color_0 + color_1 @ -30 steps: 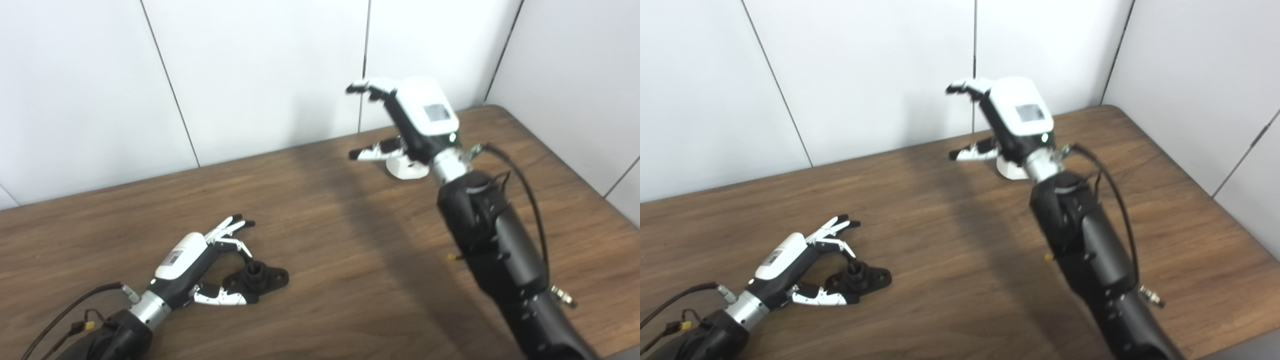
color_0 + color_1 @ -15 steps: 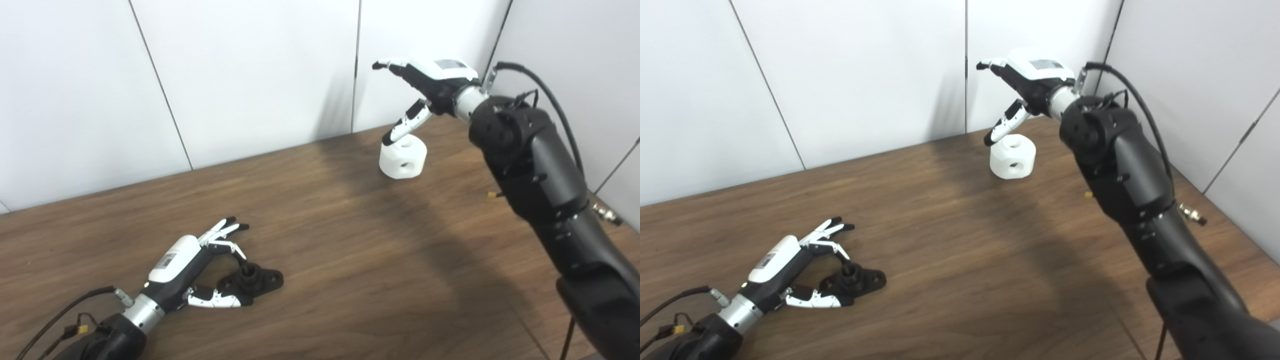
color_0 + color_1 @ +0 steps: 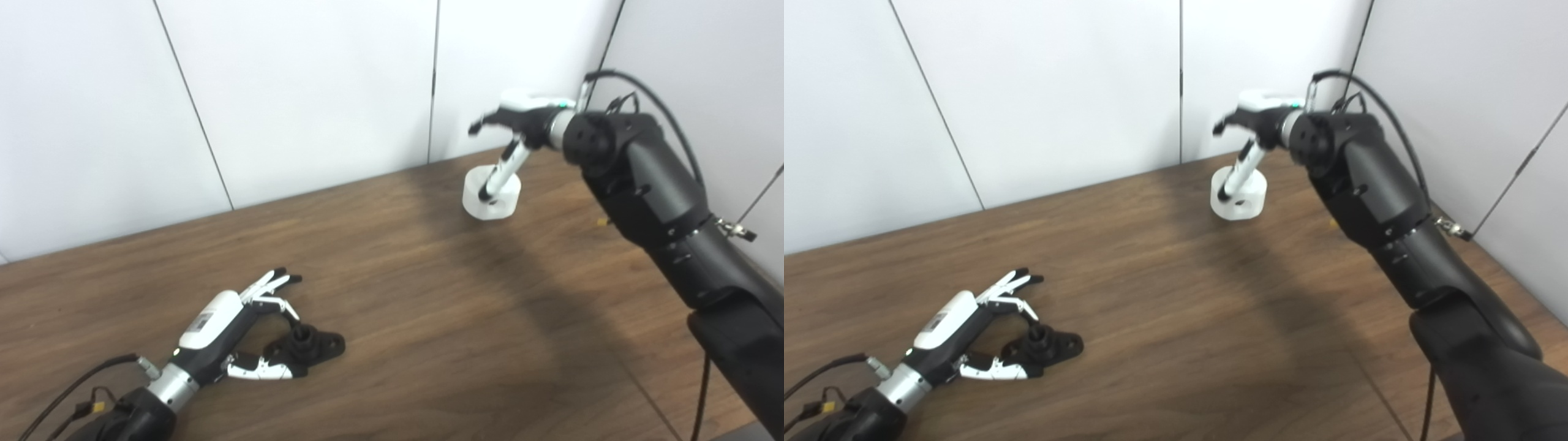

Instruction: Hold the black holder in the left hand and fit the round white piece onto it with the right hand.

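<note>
Since the earlier frames the right hand [image 3: 520, 119] has swung away from the camera and dropped toward the far right corner of the brown wood-grain table [image 3: 429, 318], while the left hand [image 3: 236, 334] has barely shifted.

From the left eye view, the right hand hangs just above the round white plastic piece [image 3: 492, 195], which sits on the table near the white panelled wall [image 3: 306, 86]. Its fingers are spread and curved, and its thumb reaches down across the front of the piece; whether the thumb touches it I cannot tell. The right hand grips nothing yet. Near the front left, the left hand lies low on the table with fingers apart, gripping the flat black plastic holder with its raised round post [image 3: 306, 348]. The thumb lies along the holder's near edge and the fingers arch over its far side, and the thumb and index finger have closed on it.

From the right eye view, the same holds: the black holder [image 3: 1044, 348] rests flat on the wood, pinched between the index finger and thumb of the left hand [image 3: 968, 343], and the white piece [image 3: 1238, 195] stands well apart from it under the open right hand [image 3: 1255, 122].

By my reading, only the left hand's grasp of the holder is finished: the right hand's grasp, the lift of the holder, the carry across and the fitting all remain.
</note>
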{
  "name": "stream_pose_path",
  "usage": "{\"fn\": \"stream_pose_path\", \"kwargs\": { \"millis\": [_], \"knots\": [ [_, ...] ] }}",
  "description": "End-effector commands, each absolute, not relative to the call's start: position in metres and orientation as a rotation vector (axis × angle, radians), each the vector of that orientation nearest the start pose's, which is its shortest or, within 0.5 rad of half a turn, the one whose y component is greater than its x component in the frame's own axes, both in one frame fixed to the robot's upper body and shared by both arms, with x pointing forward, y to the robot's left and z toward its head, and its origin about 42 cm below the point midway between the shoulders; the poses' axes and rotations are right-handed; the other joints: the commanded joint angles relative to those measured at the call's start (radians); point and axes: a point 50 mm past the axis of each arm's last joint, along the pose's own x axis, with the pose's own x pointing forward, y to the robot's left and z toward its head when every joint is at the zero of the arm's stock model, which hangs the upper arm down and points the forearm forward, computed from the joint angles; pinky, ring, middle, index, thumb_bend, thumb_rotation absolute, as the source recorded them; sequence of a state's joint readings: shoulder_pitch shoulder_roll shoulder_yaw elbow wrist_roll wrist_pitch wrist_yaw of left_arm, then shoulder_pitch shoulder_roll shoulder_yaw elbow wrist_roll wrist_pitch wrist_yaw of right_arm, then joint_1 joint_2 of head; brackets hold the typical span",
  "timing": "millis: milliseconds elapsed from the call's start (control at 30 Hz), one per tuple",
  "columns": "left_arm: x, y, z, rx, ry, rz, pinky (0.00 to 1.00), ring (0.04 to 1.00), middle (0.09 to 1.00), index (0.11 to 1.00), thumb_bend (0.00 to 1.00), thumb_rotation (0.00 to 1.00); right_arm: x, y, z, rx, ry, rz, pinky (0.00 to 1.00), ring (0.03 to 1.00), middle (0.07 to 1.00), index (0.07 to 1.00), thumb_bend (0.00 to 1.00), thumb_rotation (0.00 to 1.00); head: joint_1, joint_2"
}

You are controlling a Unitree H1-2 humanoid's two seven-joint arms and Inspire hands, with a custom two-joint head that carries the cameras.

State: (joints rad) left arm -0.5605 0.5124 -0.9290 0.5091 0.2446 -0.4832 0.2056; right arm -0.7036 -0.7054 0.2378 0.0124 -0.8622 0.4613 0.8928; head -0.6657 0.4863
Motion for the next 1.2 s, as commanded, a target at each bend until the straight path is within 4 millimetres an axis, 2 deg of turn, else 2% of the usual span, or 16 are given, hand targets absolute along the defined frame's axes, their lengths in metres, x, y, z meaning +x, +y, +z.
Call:
{"fn": "stream_pose_path", "kwargs": {
  "millis": [0, 200, 300, 367, 433, 833, 1000, 1167],
  "knots": [
    [0.341, 0.260, 0.040, 1.042, -0.152, -0.923, 0.95, 1.000, 0.933, 0.482, 0.52, 0.06, 0.447, -0.345, 0.379, -1.521, 0.320, 0.158, 0.85, 1.000, 0.999, 0.933, 1.00, 0.35, -0.002, 0.000],
    [0.338, 0.262, 0.037, 1.042, -0.148, -0.917, 0.94, 1.000, 0.931, 0.481, 0.52, 0.06, 0.462, -0.344, 0.369, -1.577, 0.392, 0.152, 0.85, 1.000, 1.000, 0.943, 1.00, 0.35, -0.002, -0.006],
    [0.337, 0.263, 0.035, 1.035, -0.132, -0.918, 0.94, 1.000, 0.926, 0.481, 0.52, 0.06, 0.465, -0.344, 0.364, -1.602, 0.411, 0.155, 0.88, 1.000, 1.000, 0.946, 1.00, 0.36, 0.000, -0.007],
    [0.337, 0.264, 0.033, 1.031, -0.122, -0.920, 0.95, 1.000, 0.928, 0.481, 0.52, 0.06, 0.467, -0.344, 0.361, -1.609, 0.417, 0.156, 0.97, 1.000, 1.000, 0.951, 1.00, 0.36, 0.002, -0.009],
    [0.336, 0.264, 0.033, 1.029, -0.118, -0.924, 0.95, 1.000, 0.929, 0.481, 0.52, 0.06, 0.467, -0.344, 0.359, -1.607, 0.419, 0.157, 0.99, 1.000, 1.000, 0.954, 1.00, 0.35, 0.002, -0.009],
    [0.336, 0.263, 0.032, 1.032, -0.121, -0.922, 0.94, 1.000, 0.925, 0.481, 0.52, 0.06, 0.465, -0.350, 0.349, -1.608, 0.413, 0.133, 1.00, 1.000, 1.000, 0.953, 1.00, 0.31, 0.012, -0.017],
    [0.336, 0.262, 0.031, 1.041, -0.125, -0.929, 0.94, 1.000, 0.926, 0.481, 0.52, 0.06, 0.463, -0.354, 0.341, -1.607, 0.386, 0.127, 1.00, 1.000, 1.000, 0.935, 0.96, 0.27, 0.024, -0.016],
    [0.334, 0.261, 0.029, 1.047, -0.125, -0.936, 0.95, 1.000, 0.923, 0.481, 0.52, 0.06, 0.467, -0.352, 0.334, -1.608, 0.369, 0.135, 1.00, 1.000, 1.000, 0.931, 0.95, 0.28, 0.026, -0.019]
  ]
}}
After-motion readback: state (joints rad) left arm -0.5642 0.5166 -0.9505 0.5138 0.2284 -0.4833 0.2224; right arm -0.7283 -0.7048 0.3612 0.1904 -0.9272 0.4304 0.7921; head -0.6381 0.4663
